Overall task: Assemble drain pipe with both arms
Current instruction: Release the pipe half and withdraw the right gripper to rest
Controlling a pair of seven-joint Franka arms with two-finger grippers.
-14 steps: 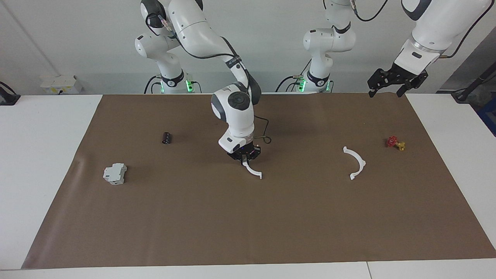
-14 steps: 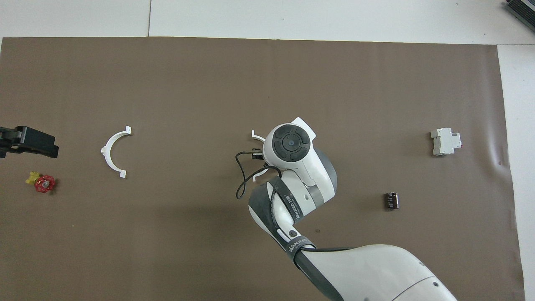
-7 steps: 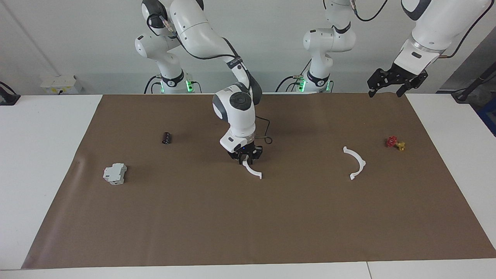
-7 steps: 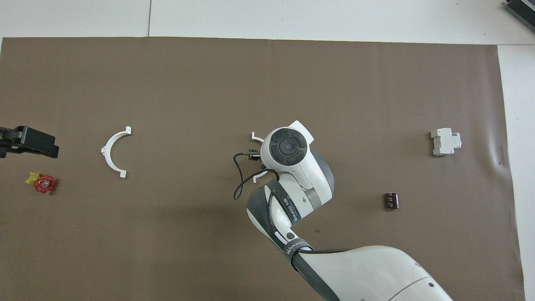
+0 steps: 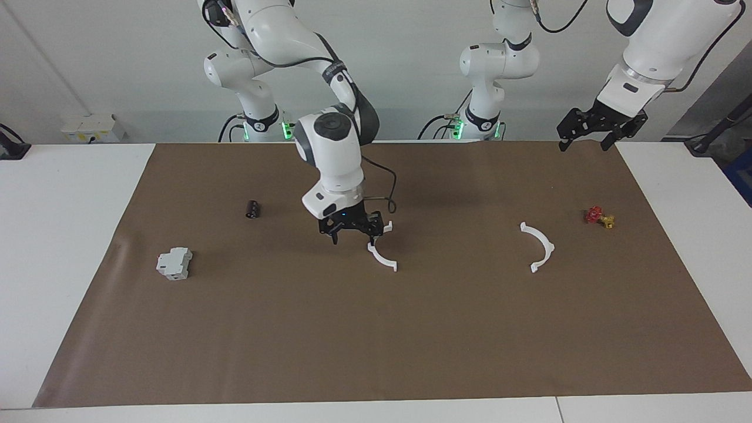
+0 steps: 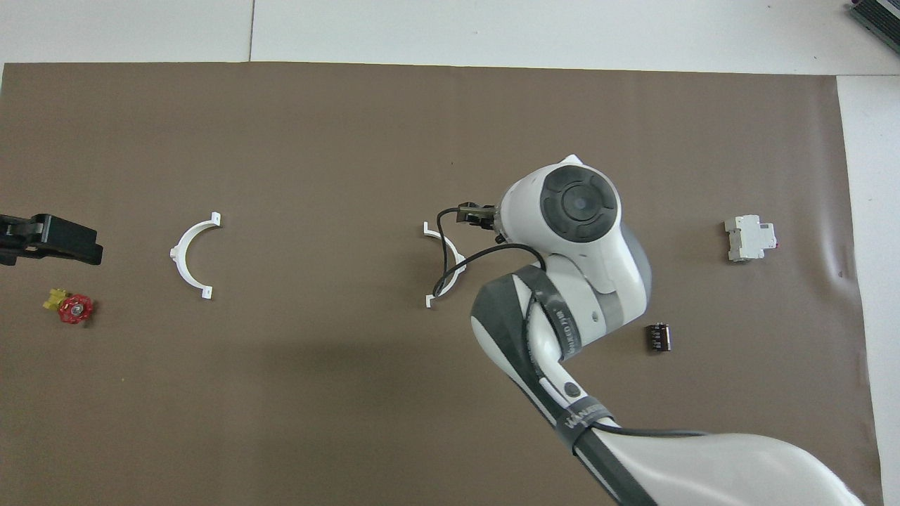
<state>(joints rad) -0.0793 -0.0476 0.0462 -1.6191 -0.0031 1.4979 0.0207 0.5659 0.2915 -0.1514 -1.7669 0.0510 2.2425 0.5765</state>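
The right tool [image 5: 353, 230] hangs open beside 1 white half-ring [image 5: 382, 256] at mid-table; the left tool [image 5: 592, 130] waits open. The 2nd half-ring [image 5: 538, 245] lies well apart, so sliding them together may misalign the tabs.

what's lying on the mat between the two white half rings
Nothing: in the overhead view the brown mat is bare between one half ring and the other half ring.

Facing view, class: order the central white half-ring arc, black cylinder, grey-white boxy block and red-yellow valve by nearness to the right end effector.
From the right end effector:
1. White plastic half-ring arc, just beside it, mid-mat.
2. Small black cylinder, toward the right arm's end.
3. Grey-white boxy block, further that way.
4. Red-yellow valve, the left arm's end.
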